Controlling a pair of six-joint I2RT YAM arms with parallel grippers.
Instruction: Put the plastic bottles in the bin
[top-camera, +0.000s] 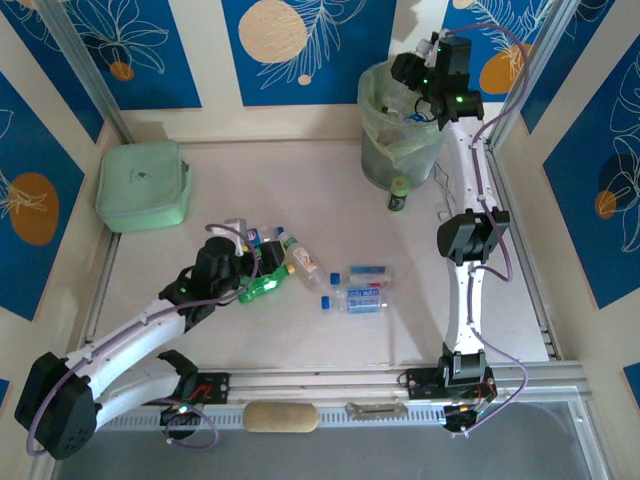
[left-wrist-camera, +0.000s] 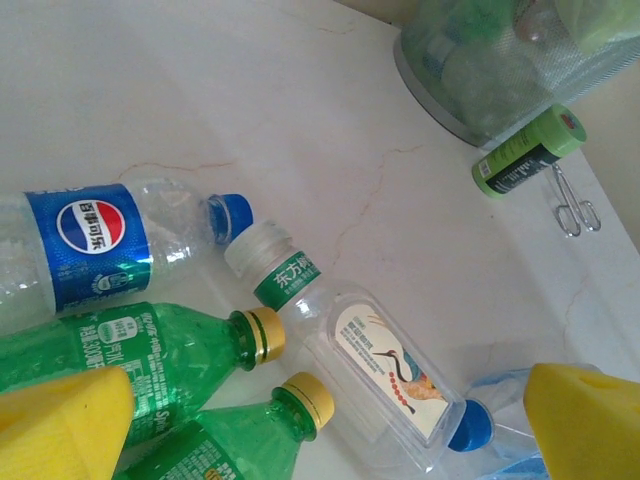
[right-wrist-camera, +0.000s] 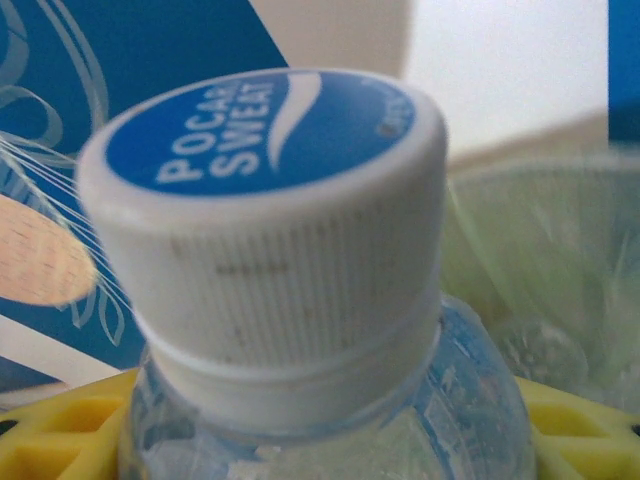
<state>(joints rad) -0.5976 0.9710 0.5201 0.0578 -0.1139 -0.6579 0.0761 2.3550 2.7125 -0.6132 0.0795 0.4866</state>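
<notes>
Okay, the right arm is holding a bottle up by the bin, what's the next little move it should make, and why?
Probably open the right fingers and let the Pocari Sweat bottle drop. The right gripper appears to sit over the mouth of the bin in the top view, and the wrist view shows the green liner just beyond the bottle.

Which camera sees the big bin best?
The top external view: nearly the whole bin shows, rim to base. The left wrist view catches its lower edge; the right wrist view, a blurry bit of its bag liner.
</notes>
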